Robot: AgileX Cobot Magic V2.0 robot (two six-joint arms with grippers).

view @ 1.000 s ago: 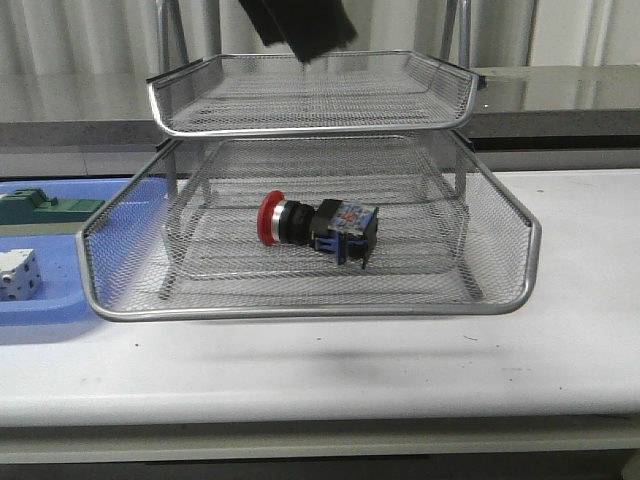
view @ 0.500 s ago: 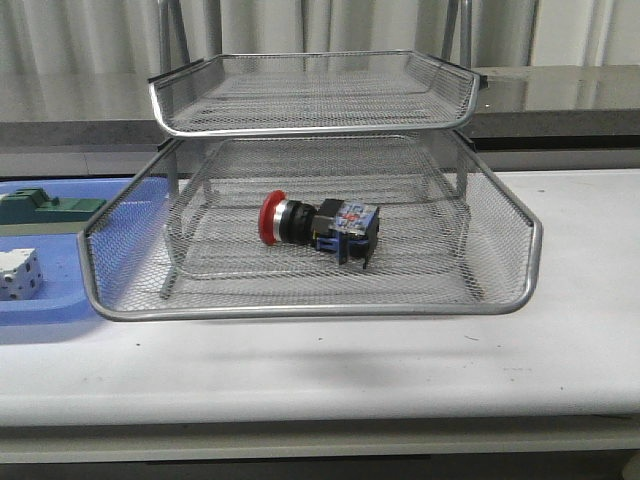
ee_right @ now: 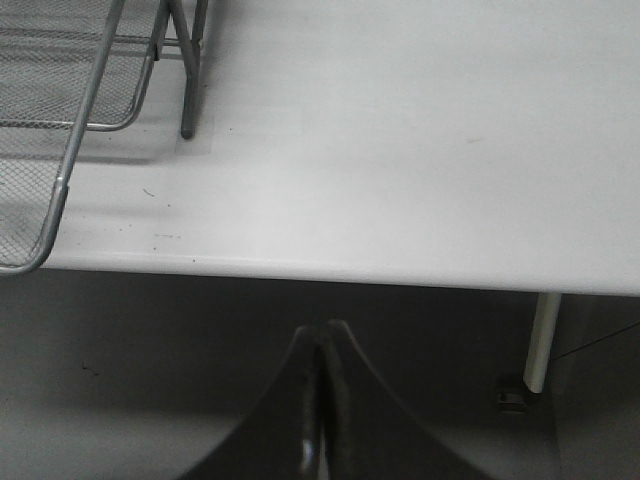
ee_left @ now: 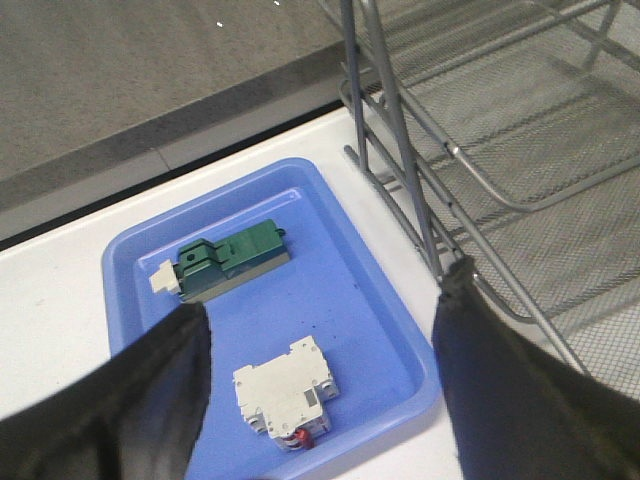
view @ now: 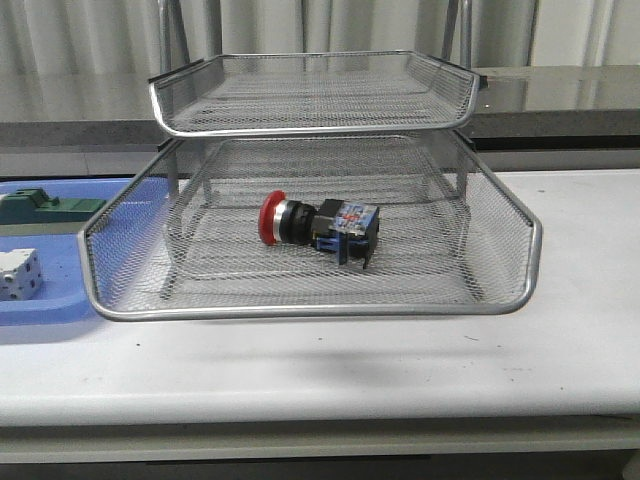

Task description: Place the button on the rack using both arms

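Since a second ago, the dark shape that hung above the top tier in the front view has gone from sight, while the button has not shifted.

From the front, the large silver wire-mesh letter-tray rack (view: 497,262) stands on the white table (view: 420,365). The small push-button switch with its red mushroom head, silver collar and black-and-blue body (view: 320,227) lies on its side on the mesh of the lower visible tier, red head toward the left, with the upper tier bare above it. To the left of the rack a shallow blue plastic tray (view: 60,305) holds a flat green block (view: 45,207) and a white-grey cube-like block (view: 18,273). Neither gripper shows in this view.

From the left wrist, the left gripper (ee_left: 320,400) has its two black fingers spread wide apart with nothing between them, above the blue tray, where the green block lies beyond the white-grey block; the rack's posts and mesh stand just beside the tray.

From the right wrist, the right gripper (ee_right: 318,400) has its dark fingers pressed together, holding nothing, near the table's edge; a corner of the rack and one foot are visible.
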